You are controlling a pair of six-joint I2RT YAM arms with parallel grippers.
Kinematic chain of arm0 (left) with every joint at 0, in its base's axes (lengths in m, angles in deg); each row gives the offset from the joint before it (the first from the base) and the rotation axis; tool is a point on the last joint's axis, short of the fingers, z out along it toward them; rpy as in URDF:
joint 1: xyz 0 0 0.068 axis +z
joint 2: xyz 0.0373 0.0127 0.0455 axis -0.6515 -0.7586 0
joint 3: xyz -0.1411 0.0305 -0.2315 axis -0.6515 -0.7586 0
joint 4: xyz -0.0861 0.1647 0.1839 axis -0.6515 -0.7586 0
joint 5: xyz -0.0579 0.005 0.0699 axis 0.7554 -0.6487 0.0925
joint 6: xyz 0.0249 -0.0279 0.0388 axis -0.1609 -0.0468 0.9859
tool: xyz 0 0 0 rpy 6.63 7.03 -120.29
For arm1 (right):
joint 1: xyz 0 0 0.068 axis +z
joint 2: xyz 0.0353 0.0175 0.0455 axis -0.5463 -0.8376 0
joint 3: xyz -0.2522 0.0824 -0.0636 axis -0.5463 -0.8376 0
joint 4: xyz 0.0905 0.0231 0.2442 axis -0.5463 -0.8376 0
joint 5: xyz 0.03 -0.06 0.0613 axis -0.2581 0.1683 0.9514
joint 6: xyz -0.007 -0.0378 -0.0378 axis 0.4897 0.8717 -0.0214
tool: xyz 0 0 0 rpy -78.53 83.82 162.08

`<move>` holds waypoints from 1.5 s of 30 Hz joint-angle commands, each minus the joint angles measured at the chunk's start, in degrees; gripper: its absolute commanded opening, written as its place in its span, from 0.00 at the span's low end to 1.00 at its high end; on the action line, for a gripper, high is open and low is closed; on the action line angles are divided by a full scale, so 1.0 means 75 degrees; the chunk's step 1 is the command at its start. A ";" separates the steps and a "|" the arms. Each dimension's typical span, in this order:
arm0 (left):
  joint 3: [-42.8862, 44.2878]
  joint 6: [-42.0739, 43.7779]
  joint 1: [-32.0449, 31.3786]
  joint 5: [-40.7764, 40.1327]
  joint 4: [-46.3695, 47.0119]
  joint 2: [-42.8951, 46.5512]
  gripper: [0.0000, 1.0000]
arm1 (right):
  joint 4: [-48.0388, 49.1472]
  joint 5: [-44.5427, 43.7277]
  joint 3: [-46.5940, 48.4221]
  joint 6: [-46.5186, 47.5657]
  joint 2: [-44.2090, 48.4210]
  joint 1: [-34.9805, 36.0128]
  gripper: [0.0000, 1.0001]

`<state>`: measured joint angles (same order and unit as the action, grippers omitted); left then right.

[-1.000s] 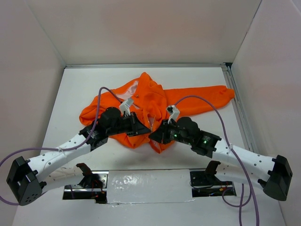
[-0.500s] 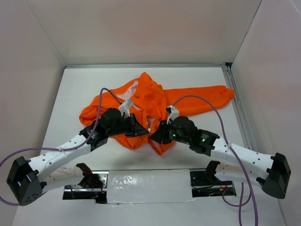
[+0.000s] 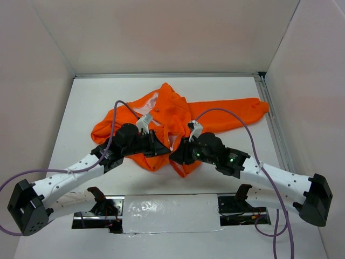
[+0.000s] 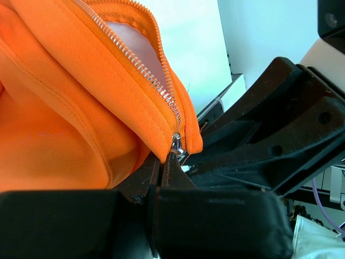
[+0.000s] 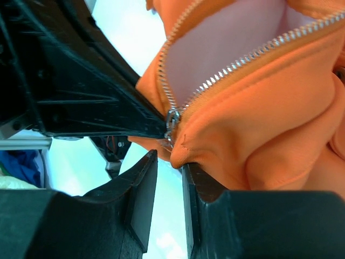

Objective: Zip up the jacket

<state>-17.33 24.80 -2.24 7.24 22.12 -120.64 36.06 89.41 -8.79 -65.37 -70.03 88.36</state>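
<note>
The jacket [image 3: 172, 116] lies crumpled in the middle of the white counter [image 3: 81, 108]. Bare surface runs all along its left side and between its collar end and the far wall [image 3: 172, 32]. One sleeve [image 3: 237, 113] stretches out to the right until its cuff lies near the metal rail [image 3: 272, 118] at that edge, so the tightest margin is there. On the near side a strip of open counter separates the hem from the arm bases. Both claws meet at the bottom of the front opening. The left claw [image 3: 163, 148] is fully closed, its fingertips pinching the hem corner just beside the foot of the zipper [image 4: 135, 59]. The right claw [image 3: 176, 155] stands slightly apart, with a narrow slot of light counter showing between its fingers [image 5: 140, 189]. The opposite hem corner sits at the mouth of that slot and is not visibly squeezed. In the right wrist view the slider [image 5: 172, 118] sits at the very bottom of the zipper. Above it the two rows of teeth spread apart, with pale lining [image 5: 226, 38] between them. The two claws are almost touching, with little room between them. Compared with a second ago, the right arm has edged leftward, bringing its wrist nearer the left claw. The jacket's outline and the left arm look unchanged.
</note>
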 commanded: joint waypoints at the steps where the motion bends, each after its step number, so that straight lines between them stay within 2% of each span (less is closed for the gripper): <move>1: -0.0066 0.0033 0.0000 0.0314 0.0466 0.0159 0.00 | 0.0819 0.0121 0.0143 0.0224 0.0015 0.0052 0.33; 5: -0.0090 -0.0002 0.0000 0.0314 0.0513 0.0206 0.00 | 0.0807 0.0039 0.0132 0.0201 0.0003 0.0052 0.31; 8: -0.0113 -0.0014 0.0000 0.0314 0.0524 0.0264 0.00 | 0.0843 0.0016 0.0132 0.0119 -0.0021 0.0052 0.25; 9: -0.0125 -0.0014 0.0000 0.0302 0.0536 0.0264 0.00 | 0.0843 -0.0019 0.0120 0.0096 -0.0032 0.0064 0.15; 10: -0.0125 -0.0014 0.0000 0.0291 0.0525 0.0299 0.00 | 0.0843 -0.0054 0.0120 0.0014 -0.0021 0.0041 0.11; 11: -0.0137 -0.0014 0.0000 0.0267 0.0524 0.0299 0.00 | 0.0785 -0.0101 0.0131 -0.0080 0.0003 0.0052 0.00; 22: -0.0347 -0.0026 0.0000 -0.0037 0.0290 0.0007 0.00 | 0.0060 -0.0381 0.0376 -0.1766 0.0518 0.0076 0.00; 23: -0.0359 -0.0026 0.0000 -0.0072 0.0290 -0.0005 0.00 | -0.0314 -0.0429 0.0470 -0.1861 0.0507 0.0076 0.00; 26: -0.0500 -0.0003 -0.0011 -0.0119 0.0290 -0.0017 0.00 | -0.0260 -0.0383 0.0565 -0.2036 0.0577 0.0064 0.00; 32: -0.0605 0.0044 -0.0328 -0.0612 -0.0178 0.0006 0.00 | -0.0515 0.0343 0.1278 -0.2389 0.0308 0.0052 0.00; 37: -0.0851 0.0138 -0.0328 -0.0506 -0.0050 0.0299 0.00 | -0.1090 0.0026 0.1538 -0.2705 0.0086 -0.0135 0.00; 40: -0.0992 0.0243 -0.0339 -0.0413 -0.0038 0.0545 0.00 | -0.0508 0.0017 0.1210 -0.2846 0.0190 -0.0206 0.00; 45: -0.1214 0.0255 -0.0386 0.0114 -0.0131 0.0815 0.00 | 0.0302 -0.1096 0.0952 -0.2296 0.0389 -0.0229 0.00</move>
<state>-23.84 24.80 -4.62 5.69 26.58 -115.08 26.79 88.45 -2.58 -84.25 -69.99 87.51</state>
